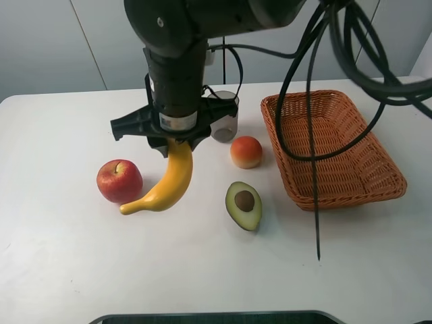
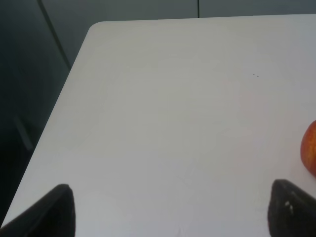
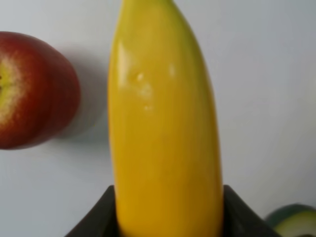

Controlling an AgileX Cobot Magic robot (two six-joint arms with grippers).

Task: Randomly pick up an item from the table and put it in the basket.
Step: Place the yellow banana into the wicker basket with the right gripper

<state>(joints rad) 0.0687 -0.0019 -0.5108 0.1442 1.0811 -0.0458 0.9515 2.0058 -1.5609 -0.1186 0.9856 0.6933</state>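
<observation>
White table [image 1: 61, 270], rounded corners, with a broad bare stretch along the front edge. Banana [image 1: 172, 182] sits left of centre, its upper end clamped between the fingers of the right gripper [image 1: 177, 145]. Its lower tip slants down just beside the red apple [image 1: 119, 181]; cannot tell whether the tip touches the surface. Avocado half [image 1: 244, 205] lies to the right, apart from the banana. A small orange fruit [image 1: 246, 152] sits between the banana and the basket [image 1: 351, 199]. Grey cup [image 1: 224, 116] stands behind the gripper. The basket lies toward the table's right edge. Left gripper [image 2: 173, 212] has its fingers spread wide over bare table near a corner.
</observation>
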